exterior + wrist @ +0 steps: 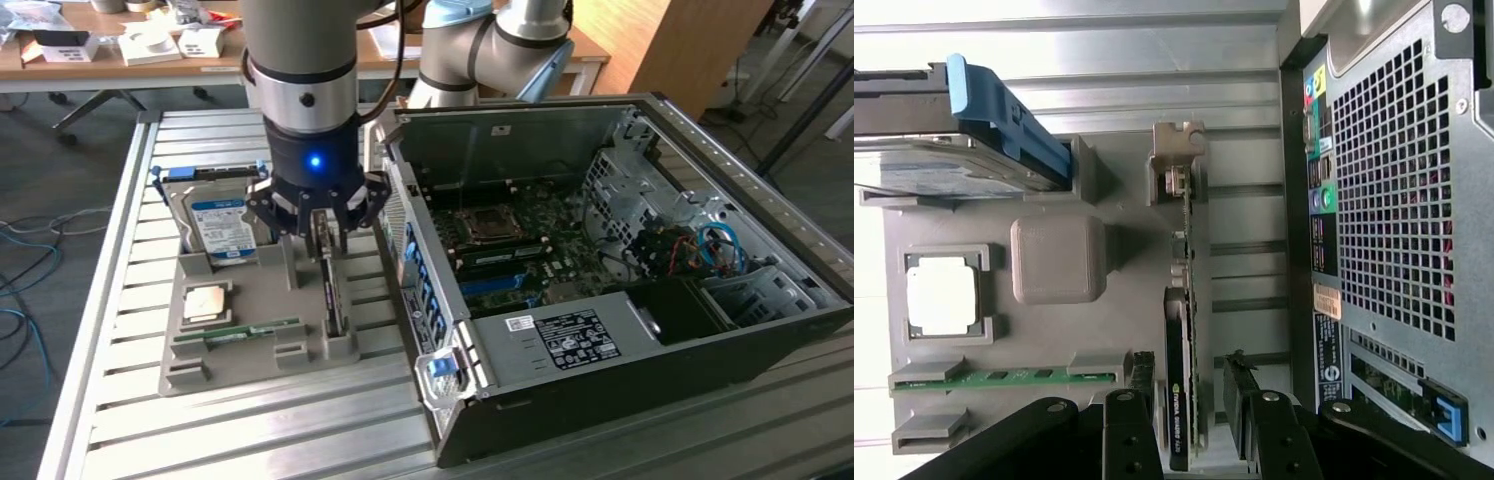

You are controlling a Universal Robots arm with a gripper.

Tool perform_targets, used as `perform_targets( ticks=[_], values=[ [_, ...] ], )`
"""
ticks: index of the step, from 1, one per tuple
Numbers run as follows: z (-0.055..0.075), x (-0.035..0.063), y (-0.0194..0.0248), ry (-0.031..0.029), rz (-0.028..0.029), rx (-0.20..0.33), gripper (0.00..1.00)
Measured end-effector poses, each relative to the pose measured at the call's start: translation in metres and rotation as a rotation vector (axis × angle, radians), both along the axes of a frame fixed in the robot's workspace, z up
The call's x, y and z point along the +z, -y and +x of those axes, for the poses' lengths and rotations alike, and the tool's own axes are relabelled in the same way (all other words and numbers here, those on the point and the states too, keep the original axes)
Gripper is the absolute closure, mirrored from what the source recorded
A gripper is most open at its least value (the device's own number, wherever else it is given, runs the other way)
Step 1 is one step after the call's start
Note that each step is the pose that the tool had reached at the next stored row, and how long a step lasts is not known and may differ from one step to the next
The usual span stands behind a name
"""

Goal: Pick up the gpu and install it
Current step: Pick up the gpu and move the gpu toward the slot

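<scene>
Where the exterior view looks down on the ribbed metal desk (267, 420), a grey moulded holder (300, 350) lies just beside the open computer case (601, 400), with only a narrow strip of desk between them. The gpu (331, 295) stands on its long edge in the holder's slot nearest the case, thin and dark. On the exterior view's left of it sit a silver hard drive (220, 230) with a blue-white label, a square processor (207, 300) and a slim green memory stick (240, 330), each in its own recess and apart from the card. The case's side is off, so its bay is open from above. The arm (304, 60) hangs vertical over the holder, its tool (324, 235) pointing straight down at the card's far end.

Seen from the wrist view, the tool (1189, 372) straddles the gpu (1176, 400): its black fingers (1142, 370) stand apart on either side of the card's edge, with a gap showing on each side. The card shows a black shroud strip alongside a thin tan board. Beyond lie the hard drive (954, 165), the processor (944, 300) and the memory stick (1004, 378). The case's perforated rear panel (1394, 200) runs close alongside the holder (1059, 260).
</scene>
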State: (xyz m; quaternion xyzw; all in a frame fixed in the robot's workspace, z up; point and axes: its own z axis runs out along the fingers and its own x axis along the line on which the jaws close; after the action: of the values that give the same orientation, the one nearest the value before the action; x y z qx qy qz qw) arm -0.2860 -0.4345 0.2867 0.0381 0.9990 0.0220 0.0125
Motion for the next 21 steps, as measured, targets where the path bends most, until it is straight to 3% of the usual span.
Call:
perform_targets(
  ticks=[6,21],
  values=[
    [0.0,0.0,0.0041,0.0,0.0,0.0,0.58],
    [0.0,-0.0061,0.0046,0.0001,0.0,0.0,0.58]
  ],
)
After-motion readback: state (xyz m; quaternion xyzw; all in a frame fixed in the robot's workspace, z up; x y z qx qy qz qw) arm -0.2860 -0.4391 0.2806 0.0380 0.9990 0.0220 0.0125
